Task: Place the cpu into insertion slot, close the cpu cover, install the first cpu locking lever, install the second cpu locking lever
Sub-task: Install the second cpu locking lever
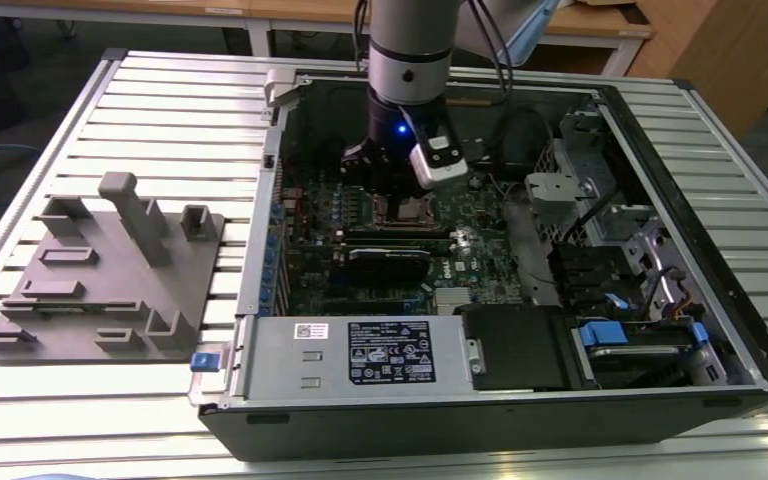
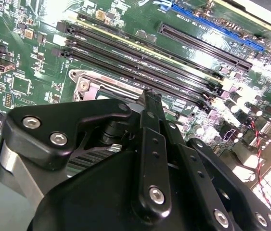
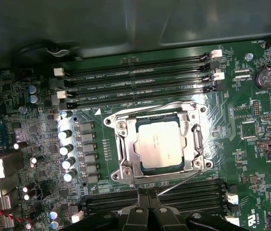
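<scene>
In the first wrist view the cpu (image 3: 159, 144) lies flat in the insertion slot (image 3: 117, 126) on the green board. The cpu cover (image 3: 127, 149) is folded down around it. One thin wire locking lever (image 3: 145, 106) runs along the slot's edge beside the memory slots. A second wire lever (image 3: 183, 180) stands out at a slant, its free end reaching the fingertips of my gripper (image 3: 148, 198), which is shut. In the second wrist view the gripper (image 2: 149, 97) hangs just over a corner of the slot (image 2: 83, 80). In the exterior view the gripper (image 1: 387, 192) hangs over the slot (image 1: 419, 210).
Long black memory slots (image 3: 140, 72) flank the socket, more of them near the fingers (image 3: 193, 192). The grey labelled power-supply box (image 1: 357, 352) fills the case's front. Drive cages and cables (image 1: 598, 230) crowd the exterior view's right. A grey fixture plate (image 1: 104, 280) lies on the slatted table.
</scene>
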Controlling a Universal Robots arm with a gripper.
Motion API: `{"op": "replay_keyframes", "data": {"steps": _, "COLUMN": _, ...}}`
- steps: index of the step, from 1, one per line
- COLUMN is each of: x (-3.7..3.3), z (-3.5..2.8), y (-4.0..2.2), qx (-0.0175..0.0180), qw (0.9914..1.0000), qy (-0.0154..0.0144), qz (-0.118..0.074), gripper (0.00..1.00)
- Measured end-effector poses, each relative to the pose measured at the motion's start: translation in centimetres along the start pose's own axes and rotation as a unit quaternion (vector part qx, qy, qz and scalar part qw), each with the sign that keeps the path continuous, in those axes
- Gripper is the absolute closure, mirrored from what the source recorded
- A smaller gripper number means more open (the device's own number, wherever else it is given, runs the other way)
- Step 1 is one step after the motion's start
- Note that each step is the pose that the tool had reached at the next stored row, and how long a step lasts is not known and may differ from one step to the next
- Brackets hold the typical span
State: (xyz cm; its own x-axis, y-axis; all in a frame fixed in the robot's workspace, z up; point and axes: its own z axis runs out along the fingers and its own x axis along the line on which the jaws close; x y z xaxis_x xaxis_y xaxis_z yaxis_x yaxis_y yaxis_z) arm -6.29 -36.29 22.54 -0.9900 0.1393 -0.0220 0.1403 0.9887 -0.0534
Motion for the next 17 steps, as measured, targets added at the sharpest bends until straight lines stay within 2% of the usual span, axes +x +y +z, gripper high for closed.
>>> {"op": "replay_keyframes", "data": {"steps": 17, "x": 0.46, "z": 0.14, "y": -0.06, "qx": 0.0000, "qw": 1.00000, "qy": 0.0000, "qz": 0.000, "gripper": 0.90}}
